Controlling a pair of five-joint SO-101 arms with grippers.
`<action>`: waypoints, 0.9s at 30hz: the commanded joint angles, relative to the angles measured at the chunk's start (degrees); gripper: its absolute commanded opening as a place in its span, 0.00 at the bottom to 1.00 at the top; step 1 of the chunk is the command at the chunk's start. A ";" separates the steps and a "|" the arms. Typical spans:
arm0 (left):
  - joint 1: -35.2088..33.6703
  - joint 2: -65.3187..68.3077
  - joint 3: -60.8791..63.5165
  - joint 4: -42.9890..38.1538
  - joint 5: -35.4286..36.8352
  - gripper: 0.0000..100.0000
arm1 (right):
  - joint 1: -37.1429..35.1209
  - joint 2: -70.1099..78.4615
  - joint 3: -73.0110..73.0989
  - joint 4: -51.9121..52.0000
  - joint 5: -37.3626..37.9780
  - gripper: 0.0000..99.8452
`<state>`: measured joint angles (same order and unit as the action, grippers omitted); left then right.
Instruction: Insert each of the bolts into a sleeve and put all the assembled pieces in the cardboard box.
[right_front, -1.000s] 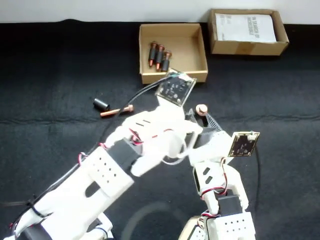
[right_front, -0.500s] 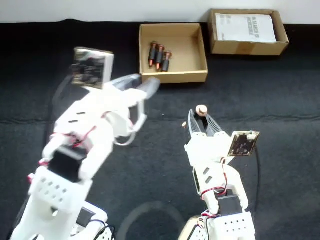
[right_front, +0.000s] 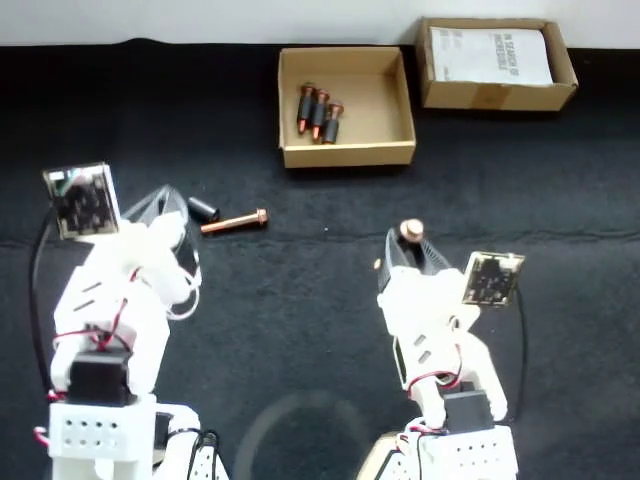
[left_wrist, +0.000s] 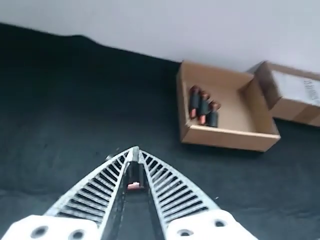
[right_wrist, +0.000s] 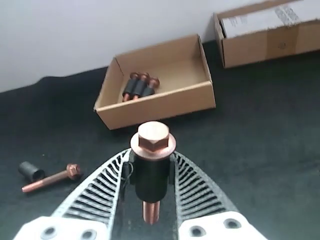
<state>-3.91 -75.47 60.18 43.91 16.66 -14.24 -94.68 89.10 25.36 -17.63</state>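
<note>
My right gripper (right_wrist: 151, 161) is shut on a black sleeve (right_wrist: 150, 177) with a copper bolt (right_wrist: 152, 140) through it, held upright above the mat; it stands at centre right in the high view (right_front: 405, 248). One loose sleeve (right_front: 203, 208) and one loose bolt (right_front: 234, 222) lie side by side on the mat, left of centre. My left gripper (left_wrist: 134, 152) is shut with its tips together, just left of that loose sleeve (right_front: 165, 205). The cardboard box (right_front: 345, 152) at the back holds three assembled pieces (right_front: 318, 110).
A second cardboard box (right_front: 495, 92) with a printed sheet in it stands at the back right. The black mat (right_front: 300, 300) between the two arms is open floor. A pale wall runs along the far edge of the table.
My left arm has swung away from the right gripper, across to the left side of the table, uncovering the loose bolt and sleeve. The right gripper keeps its hold and has barely shifted.
</note>
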 joint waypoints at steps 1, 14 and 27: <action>-3.47 -7.78 10.33 -0.26 0.18 0.01 | 0.57 -0.57 -8.13 0.31 2.55 0.01; -7.69 -27.38 36.97 -14.68 0.44 0.01 | 0.84 22.37 -32.13 0.22 7.03 0.01; -7.25 -26.95 36.97 -2.20 0.18 0.01 | 0.57 58.68 -58.51 0.22 6.86 0.01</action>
<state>-11.03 -101.76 96.04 41.10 16.66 -14.07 -42.55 38.29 25.63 -11.38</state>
